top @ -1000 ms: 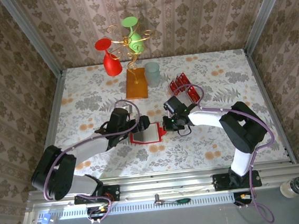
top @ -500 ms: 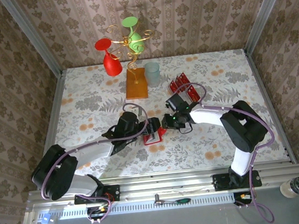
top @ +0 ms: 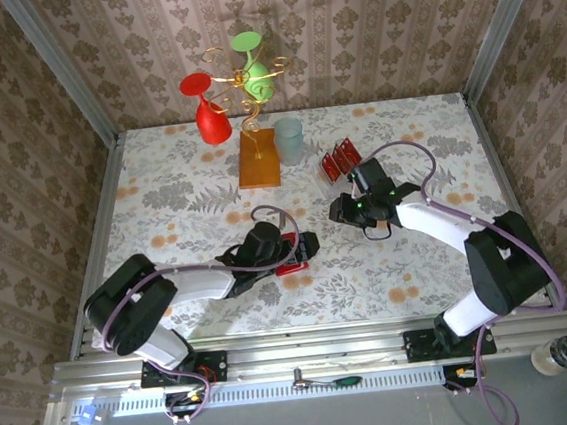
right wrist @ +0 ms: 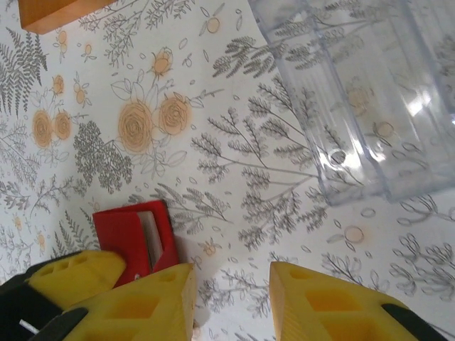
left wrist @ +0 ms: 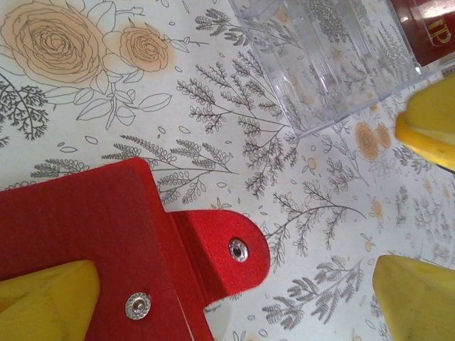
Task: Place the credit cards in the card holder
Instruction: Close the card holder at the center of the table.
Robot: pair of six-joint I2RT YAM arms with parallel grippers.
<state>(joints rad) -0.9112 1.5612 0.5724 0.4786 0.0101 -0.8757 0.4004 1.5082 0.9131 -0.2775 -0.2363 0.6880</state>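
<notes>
Under left gripper (left wrist: 227, 295), jaws spread wide, gripping nothing: card holder (left wrist: 78, 220), folded, snap tab loose (steadied for next card, probably). Ahead of right gripper (right wrist: 231, 298), jaws partly apart, empty: credit cards (top: 339, 160) upright in clear tray (right wrist: 341, 106). Versus second ago: holder folded instead of lying open; right gripper unclenched, pulled back from holder edge toward tray.

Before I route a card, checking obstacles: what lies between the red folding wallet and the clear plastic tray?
Bare flower-printed tablecloth runs from red folding wallet to clear plastic tray, as the left wrist view shows.
</notes>
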